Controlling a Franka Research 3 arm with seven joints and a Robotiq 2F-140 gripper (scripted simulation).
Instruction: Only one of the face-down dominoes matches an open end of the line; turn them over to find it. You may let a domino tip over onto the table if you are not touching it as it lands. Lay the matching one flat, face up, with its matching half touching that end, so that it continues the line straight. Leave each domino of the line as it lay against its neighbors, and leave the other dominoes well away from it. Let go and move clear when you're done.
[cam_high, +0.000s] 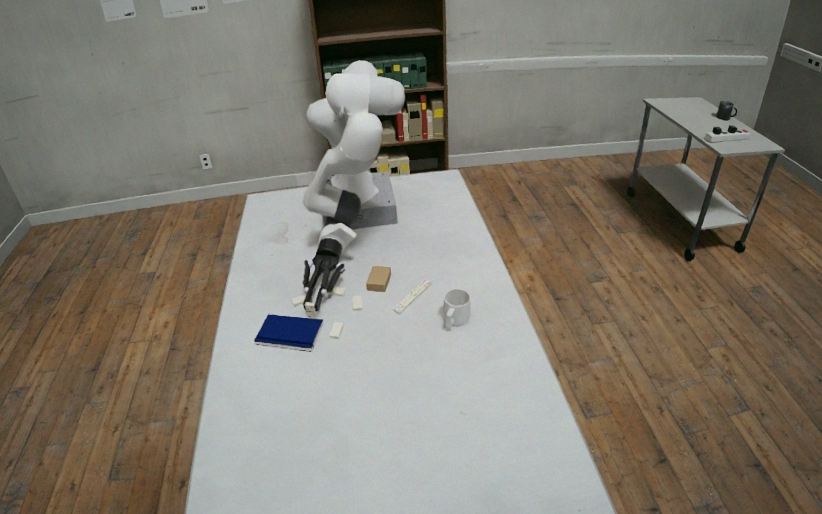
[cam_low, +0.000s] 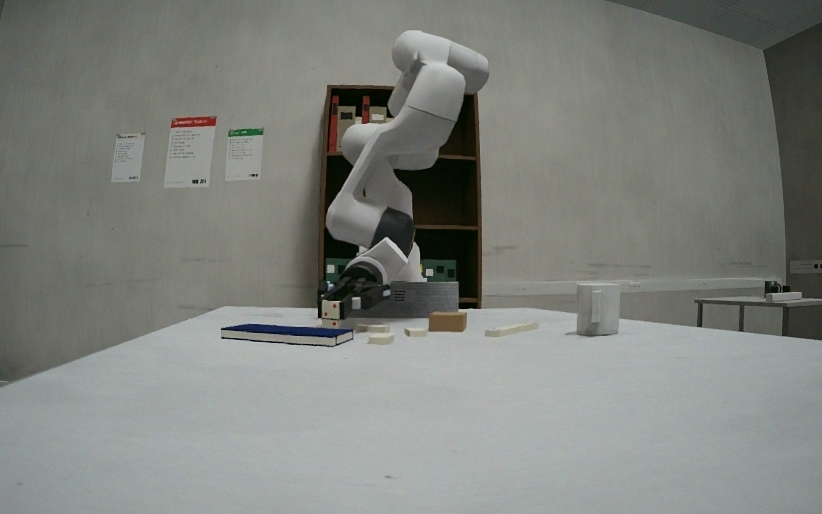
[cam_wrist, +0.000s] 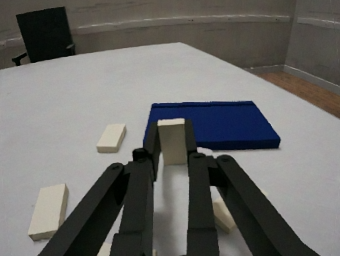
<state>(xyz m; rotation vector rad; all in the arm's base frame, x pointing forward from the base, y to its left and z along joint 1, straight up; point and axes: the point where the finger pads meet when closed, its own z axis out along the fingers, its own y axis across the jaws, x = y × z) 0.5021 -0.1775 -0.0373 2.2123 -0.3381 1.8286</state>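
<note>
My gripper (cam_high: 312, 304) (cam_low: 332, 309) (cam_wrist: 172, 132) is shut on a domino (cam_high: 310, 309) (cam_low: 330, 310) (cam_wrist: 174, 150), which stands upright on end at table level; whether it touches the table is unclear. Its plain back faces the wrist camera. Its face, toward the exterior camera, shows two red pips on the upper half and a red pip on the partly hidden lower half. Plain-side-up dominoes lie around: one (cam_high: 336, 330) (cam_low: 380, 338) (cam_wrist: 111, 138), another (cam_high: 357, 302) (cam_low: 415, 332) (cam_wrist: 48, 211), a third (cam_high: 339, 291) and a fourth (cam_high: 297, 300) (cam_wrist: 223, 216). The line (cam_high: 413, 295) (cam_low: 511, 329) lies diagonally, face up.
A blue book (cam_high: 289, 331) (cam_low: 284, 333) (cam_wrist: 215, 125) lies just beyond the held domino. A brown box (cam_high: 378, 278) (cam_low: 447, 321) sits between the gripper and the line. A white mug (cam_high: 457, 307) (cam_low: 598, 309) stands right of the line in the top view.
</note>
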